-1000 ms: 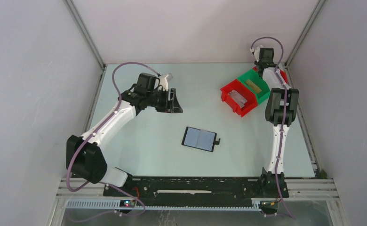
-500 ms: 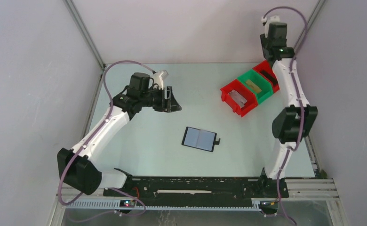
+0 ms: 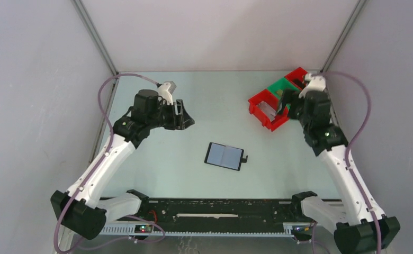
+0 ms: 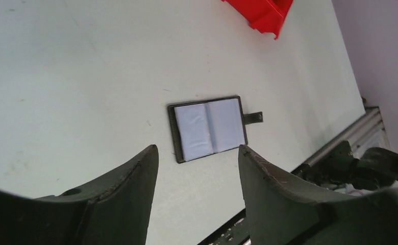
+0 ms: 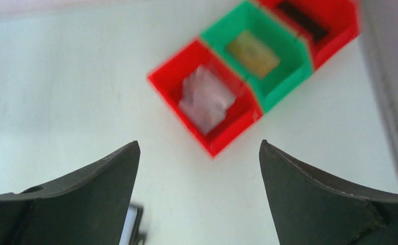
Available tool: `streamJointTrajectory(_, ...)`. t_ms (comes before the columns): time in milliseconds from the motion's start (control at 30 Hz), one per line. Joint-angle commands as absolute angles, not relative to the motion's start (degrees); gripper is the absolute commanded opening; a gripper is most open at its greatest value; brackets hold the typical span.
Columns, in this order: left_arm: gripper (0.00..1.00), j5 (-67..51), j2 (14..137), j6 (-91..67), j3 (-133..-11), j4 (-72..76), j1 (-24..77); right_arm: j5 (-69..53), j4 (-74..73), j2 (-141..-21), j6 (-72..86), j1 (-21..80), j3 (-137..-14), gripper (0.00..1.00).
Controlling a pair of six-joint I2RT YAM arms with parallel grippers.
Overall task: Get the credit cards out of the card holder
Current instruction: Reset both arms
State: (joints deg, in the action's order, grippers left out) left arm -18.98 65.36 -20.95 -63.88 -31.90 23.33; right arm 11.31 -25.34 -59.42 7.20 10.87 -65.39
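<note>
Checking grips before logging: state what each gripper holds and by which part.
Nothing. Left gripper and right gripper are open and empty; the card holder lies on the table.

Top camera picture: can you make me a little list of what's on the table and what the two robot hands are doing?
card holder: lying open flat, mid-table, pale grey-blue panels facing up, strap tab on the right arm's side
row of bins: red, green, red, at the far right of the table
left gripper: open, empty, above the table on the far left, apart from the card holder
right gripper: open, empty, over the bins
</note>
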Motion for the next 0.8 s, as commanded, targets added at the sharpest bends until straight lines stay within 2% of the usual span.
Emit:
streamJointTrajectory(0, 0.64, -7.8, 58.8, -18.4, -62.6, -33.6, 23.0, 6.9, -20.2, -52.3, 15.9, 16.7, -51.8, 0.98)
streamJointTrajectory(133, 0.65, 0.6, 54.8, -16.6, -61.5, -34.0, 22.9, 10.4, -18.7, -47.2, 18.6, 25.2, -42.0, 0.99)
streamJointTrajectory(300, 0.66, 7.2, 51.9, -17.2, -58.5, -32.3, 23.0, 12.0, -18.3, -45.3, 22.5, 30.4, -36.7, 0.99)
streamJointTrajectory(767, 0.68, 11.5, 52.9, -19.6, -56.2, -32.2, 23.0, 21.3, -14.6, -45.9, 21.5, 33.4, -36.3, 1.00)
